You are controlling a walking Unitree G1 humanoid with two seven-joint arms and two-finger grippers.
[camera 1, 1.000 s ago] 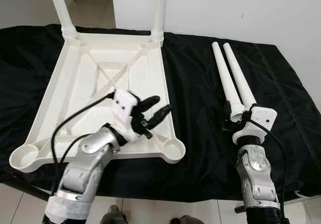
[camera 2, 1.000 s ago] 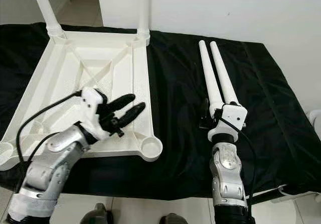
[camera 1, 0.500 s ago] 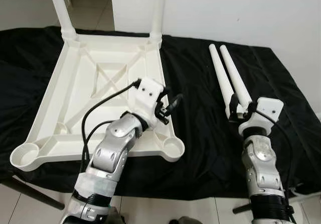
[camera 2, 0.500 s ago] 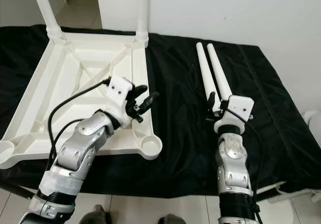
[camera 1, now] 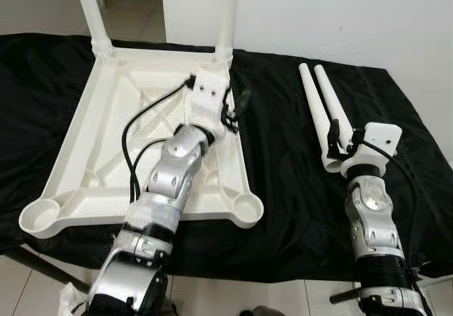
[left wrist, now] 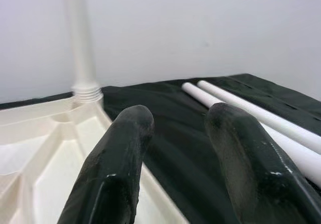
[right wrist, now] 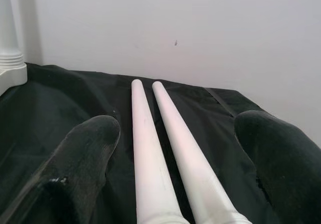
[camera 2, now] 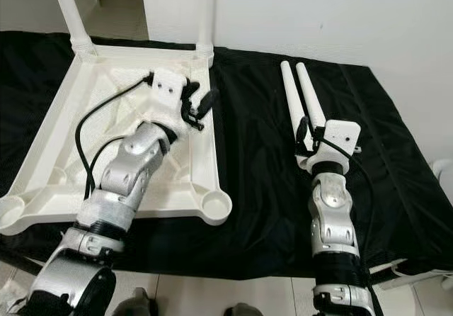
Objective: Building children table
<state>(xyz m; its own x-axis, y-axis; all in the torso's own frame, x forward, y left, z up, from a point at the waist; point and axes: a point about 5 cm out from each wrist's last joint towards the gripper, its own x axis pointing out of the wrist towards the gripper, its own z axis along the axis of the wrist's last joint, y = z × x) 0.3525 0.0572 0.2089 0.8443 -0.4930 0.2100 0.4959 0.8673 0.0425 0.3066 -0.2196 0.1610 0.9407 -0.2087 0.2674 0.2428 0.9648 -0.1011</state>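
Tabletop (camera 1: 106, 153) of glossy white moulded plastic, upside down on black cloth (camera 1: 283, 160), ribbed underside up — two legs (camera 1: 228, 11) fitted. Loose tapered legs (camera 2: 301, 110) alongside. Left gripper (camera 2: 198, 110) over its edge, right gripper (right wrist: 170, 148) straddling loose legs — both jaws apart.

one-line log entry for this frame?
left gripper open over tabletop edge | right gripper open, straddling two loose legs | two legs fitted
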